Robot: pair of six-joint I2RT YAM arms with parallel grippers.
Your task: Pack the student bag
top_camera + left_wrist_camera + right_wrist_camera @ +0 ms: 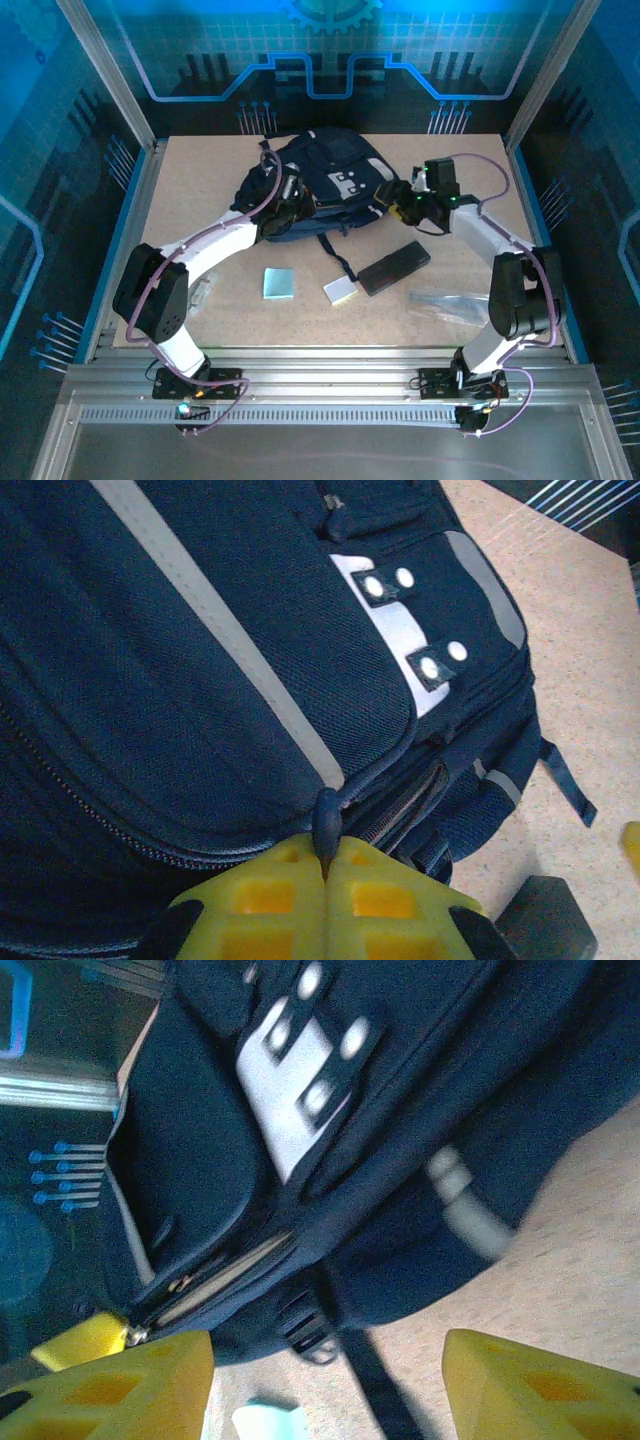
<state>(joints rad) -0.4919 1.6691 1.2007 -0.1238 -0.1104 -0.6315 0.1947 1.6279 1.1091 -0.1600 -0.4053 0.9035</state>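
Room: a blue backdrop printed with a grid, circuit lines and a gear is standing behind the cell, with aluminium posts rising at the sides.
Surface: a pale speckled board is serving as the tabletop, with grooved metal rails running along its near edge.
Left gripper: it is pinching the zip pull cord between closed yellow fingers, at the bag's left side.
Student bag: it is lying flat at the back centre of the board, stripes and grey patch facing up, between the two grippers.
Blue square pad: it is lying near of the bag.
White block: it is resting just beside the black pencil case.
Right gripper: its jaws are standing wide apart, gripping nothing, just beside the bag's right edge.
Clear plastic piece: it is lying at the near right.
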